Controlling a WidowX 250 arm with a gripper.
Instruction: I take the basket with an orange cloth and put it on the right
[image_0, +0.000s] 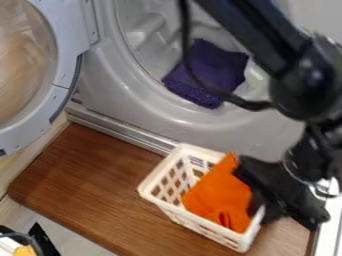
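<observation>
Orange cloth (217, 196) in white basket (194, 222), open washer (110, 80)

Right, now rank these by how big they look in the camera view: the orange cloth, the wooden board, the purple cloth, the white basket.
1. wooden board
2. white basket
3. orange cloth and purple cloth: too alike to rank, and the orange one is partly covered

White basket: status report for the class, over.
Gripper at right end of white basket. Orange cloth inside. Open door at left, clear of basket.
</observation>
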